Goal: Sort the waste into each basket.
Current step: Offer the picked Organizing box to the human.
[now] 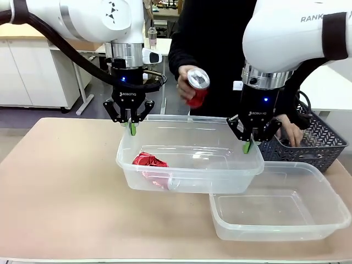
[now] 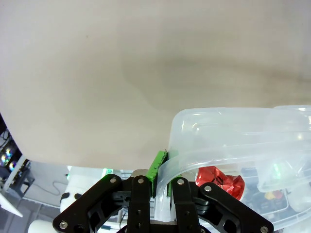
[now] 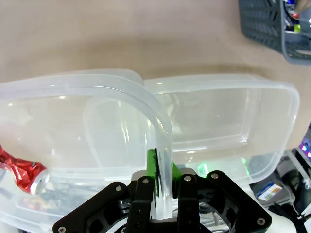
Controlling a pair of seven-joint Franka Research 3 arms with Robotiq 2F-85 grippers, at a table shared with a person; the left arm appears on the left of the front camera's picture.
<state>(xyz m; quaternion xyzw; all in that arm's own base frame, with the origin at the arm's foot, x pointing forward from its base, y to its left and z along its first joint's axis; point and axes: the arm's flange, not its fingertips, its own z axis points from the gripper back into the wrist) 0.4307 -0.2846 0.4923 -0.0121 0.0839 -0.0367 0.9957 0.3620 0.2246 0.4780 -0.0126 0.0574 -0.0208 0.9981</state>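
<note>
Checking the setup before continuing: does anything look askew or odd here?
Yes. The upper clear tub, holding a crushed red can, hangs between the left gripper and right gripper, overlapping the lower clear tub.

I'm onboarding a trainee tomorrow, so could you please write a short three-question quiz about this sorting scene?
1. True or false: both grippers are clamped on the rim of the same clear tub.
2. What lies inside that tub?
A. a clear bottle
B. a crushed red can
C. nothing
3. Fill in: the person's hand holds a red ____ above the far side of the table.

Key:
1. True: the left gripper pinches the left end of the rim, the right gripper the right end.
2. B
3. can
</note>
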